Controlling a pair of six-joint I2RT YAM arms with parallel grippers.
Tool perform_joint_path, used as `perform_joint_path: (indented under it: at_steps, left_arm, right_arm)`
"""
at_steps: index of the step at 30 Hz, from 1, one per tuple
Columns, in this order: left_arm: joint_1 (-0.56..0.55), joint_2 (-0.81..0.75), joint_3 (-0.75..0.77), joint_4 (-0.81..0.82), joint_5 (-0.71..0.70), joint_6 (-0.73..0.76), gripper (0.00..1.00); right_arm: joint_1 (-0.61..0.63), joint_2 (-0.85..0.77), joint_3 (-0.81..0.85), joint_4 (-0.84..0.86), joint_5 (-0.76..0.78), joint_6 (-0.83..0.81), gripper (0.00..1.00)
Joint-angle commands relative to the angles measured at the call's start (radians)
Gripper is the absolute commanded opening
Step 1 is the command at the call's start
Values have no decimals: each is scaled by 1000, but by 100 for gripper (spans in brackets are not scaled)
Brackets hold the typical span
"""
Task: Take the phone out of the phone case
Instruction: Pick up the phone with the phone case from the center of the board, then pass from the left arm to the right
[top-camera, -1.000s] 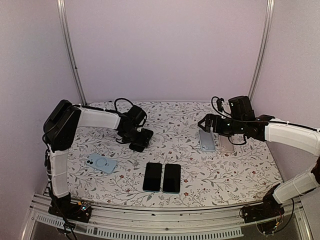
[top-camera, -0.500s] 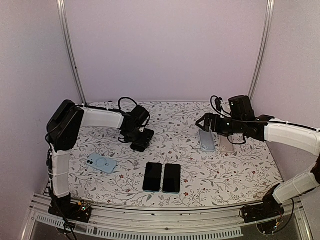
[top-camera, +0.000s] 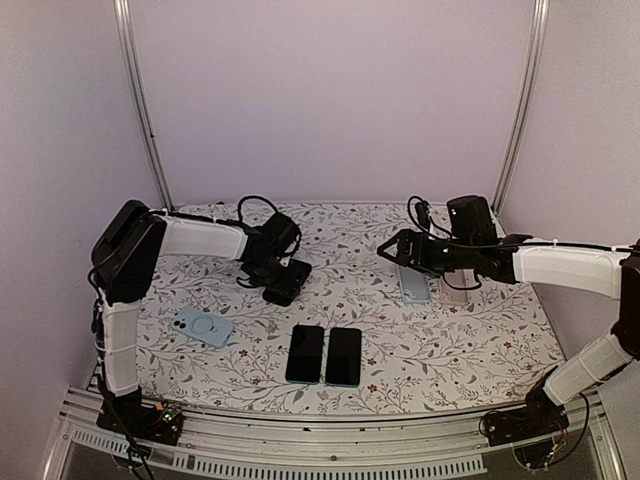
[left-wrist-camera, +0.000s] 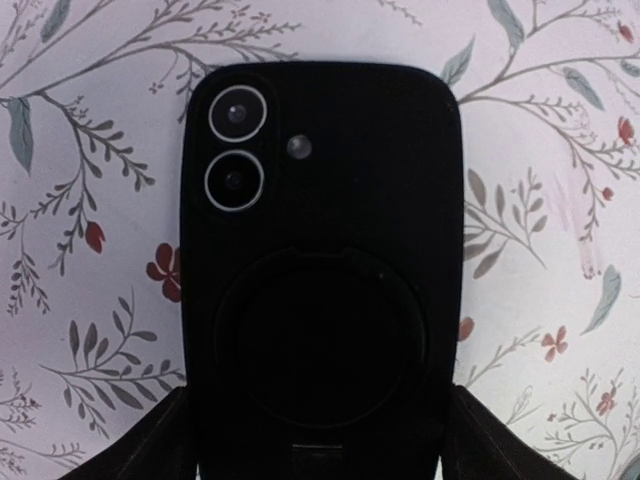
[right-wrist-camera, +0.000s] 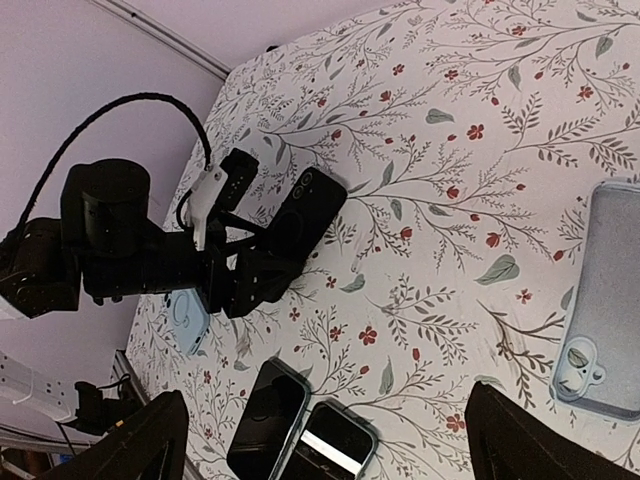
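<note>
Phone case (left-wrist-camera: 320, 250), black and with the phone apparently inside it, to judge by the camera lenses (left-wrist-camera: 238, 113) showing through its corner cut-out, lies back-up on the flowered bench (top-camera: 350, 235). It sits left of centre in the overhead view and fills the middle of the left wrist view.

The left gripper (left-wrist-camera: 320, 445) is down over the case's lower end with its jaws set wide astride it. One of its fingers (left-wrist-camera: 150, 445) sits at each long edge, in the bottom corners of that frame. They look to be against the case, but dark on dark I cannot tell whether they press or merely flank it.

The right gripper (top-camera: 393, 250) hangs right of centre in the overhead view, above a pale case (top-camera: 413, 282). Its jaws are at full spread with nothing between them.

A light blue case (top-camera: 203, 326) lies at lower left, and two dark phones (top-camera: 306, 353) lie side by side at lower centre.

The step in hand looks like securing the cased phone. Next, I judge, the left jaws need a firm hold on the edges. The right arm, well apart for now, would then have to come across to peel a corner of the case back or push the phone out.
</note>
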Motion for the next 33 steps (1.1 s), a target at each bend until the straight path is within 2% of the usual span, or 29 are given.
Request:
perform_joint_path:
  at_steps: [1, 18, 30, 33]
  left_arm:
    - [-43, -84, -24, 59, 22, 15, 41]
    - [-182, -222, -70, 219, 35, 85, 40]
    - [-304, -268, -49, 289, 34, 142, 41]
    - [-324, -257, -34, 289, 28, 146, 41]
  right_arm:
    - [12, 51, -7, 116, -90, 46, 99]
    - [27, 215, 31, 261, -196, 150, 98]
    - [27, 239, 26, 328, -228, 222, 94]
    - [26, 237, 24, 335, -226, 233, 91]
